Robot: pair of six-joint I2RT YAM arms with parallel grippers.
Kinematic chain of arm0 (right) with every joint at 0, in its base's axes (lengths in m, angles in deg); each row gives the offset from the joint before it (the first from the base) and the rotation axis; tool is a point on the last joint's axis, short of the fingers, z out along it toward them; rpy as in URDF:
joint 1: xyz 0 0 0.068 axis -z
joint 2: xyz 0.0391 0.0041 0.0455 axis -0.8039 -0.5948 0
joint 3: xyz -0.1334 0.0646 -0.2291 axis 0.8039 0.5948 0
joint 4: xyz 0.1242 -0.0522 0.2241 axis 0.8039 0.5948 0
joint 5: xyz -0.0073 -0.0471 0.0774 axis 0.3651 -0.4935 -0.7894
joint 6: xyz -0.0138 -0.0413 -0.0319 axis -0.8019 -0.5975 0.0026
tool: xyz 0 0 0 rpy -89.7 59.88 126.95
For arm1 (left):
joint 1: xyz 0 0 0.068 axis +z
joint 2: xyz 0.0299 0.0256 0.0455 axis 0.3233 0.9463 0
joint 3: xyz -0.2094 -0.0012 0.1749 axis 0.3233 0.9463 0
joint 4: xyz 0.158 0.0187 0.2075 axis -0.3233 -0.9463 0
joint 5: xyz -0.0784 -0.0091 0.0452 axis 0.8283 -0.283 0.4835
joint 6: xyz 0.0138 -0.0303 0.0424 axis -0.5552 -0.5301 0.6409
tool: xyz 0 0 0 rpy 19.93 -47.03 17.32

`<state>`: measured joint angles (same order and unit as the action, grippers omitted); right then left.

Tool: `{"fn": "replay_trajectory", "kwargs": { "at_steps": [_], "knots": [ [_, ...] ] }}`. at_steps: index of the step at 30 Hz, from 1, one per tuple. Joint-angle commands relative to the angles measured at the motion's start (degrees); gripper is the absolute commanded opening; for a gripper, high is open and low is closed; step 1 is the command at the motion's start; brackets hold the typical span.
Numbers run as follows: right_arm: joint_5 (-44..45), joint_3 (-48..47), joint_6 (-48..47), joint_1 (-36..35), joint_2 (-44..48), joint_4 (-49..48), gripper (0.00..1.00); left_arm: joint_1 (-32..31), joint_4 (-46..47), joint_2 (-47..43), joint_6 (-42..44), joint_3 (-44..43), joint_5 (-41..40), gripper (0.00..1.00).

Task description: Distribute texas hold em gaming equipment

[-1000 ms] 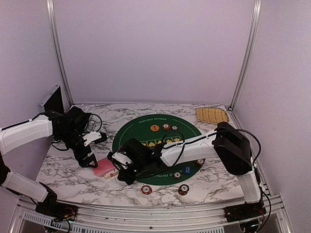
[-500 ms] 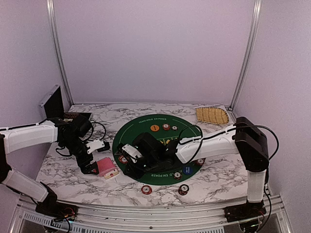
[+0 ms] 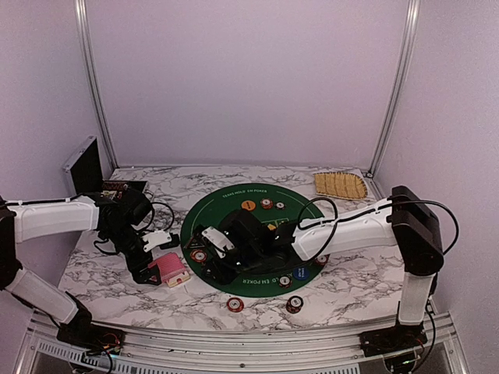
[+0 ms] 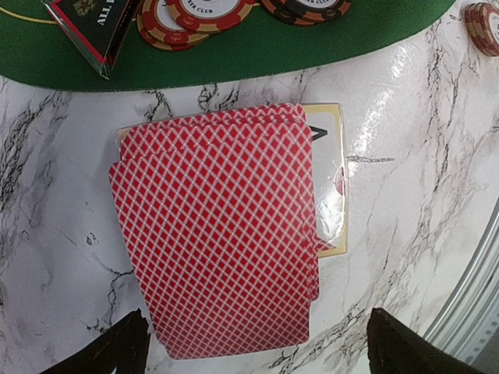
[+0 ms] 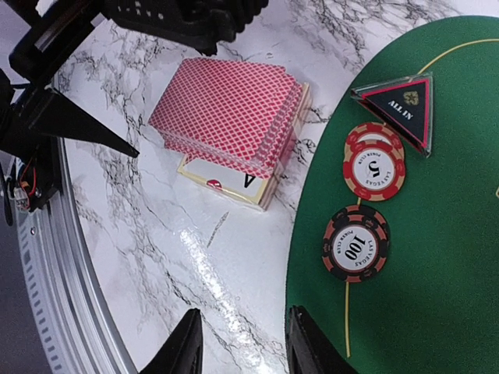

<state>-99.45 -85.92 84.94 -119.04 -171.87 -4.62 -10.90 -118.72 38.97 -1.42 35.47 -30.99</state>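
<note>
Two sets of jaws are mine, and neither holds anything. My left jaws stand at their widest, pointing down over the red-backed deck of cards (image 4: 226, 234). The deck lies on the marble worktop (image 4: 62, 257), just off the left edge of the green mat (image 4: 312, 62). One dark fingertip (image 4: 117, 347) shows at each side of the deck's near end, and I cannot tell whether either touches it. A cream card marked A peeks out beneath the stack.

My right jaws are partly open with only bare marble between the fingers (image 5: 183, 347). They hover at the mat's rim, near the deck.

On the mat beside them sit a dark triangular ALL IN button (image 5: 398, 109), a red-and-white chip stack (image 5: 374, 167) just below it, and a dark chip stack (image 5: 355, 248). Further right lies a blue round button (image 3: 300, 272).
</note>
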Motion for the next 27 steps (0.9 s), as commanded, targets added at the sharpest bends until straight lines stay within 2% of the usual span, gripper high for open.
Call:
{"fn": "replay_trajectory", "kwargs": {
  "at_steps": [1, 9, 27],
  "knots": [
    [1.1, 0.4, 0.3, 0.4, 2.5, -0.5, 0.41, -0.4, 1.3, 1.4, 0.3, 0.7, 0.3, 0.99],
    [1.7, 1.2, 0.2, 0.5, 3.5, -0.4, 0.51, -0.6, 2.6, 3.5, 0.8, 1.1, -0.2, 0.99],
    [1.9, 1.6, 0.0, 0.5, 4.5, 0.1, 0.52, -0.6, 5.8, 6.4, -1.9, 2.0, -2.0, 0.99]
  ]
}}
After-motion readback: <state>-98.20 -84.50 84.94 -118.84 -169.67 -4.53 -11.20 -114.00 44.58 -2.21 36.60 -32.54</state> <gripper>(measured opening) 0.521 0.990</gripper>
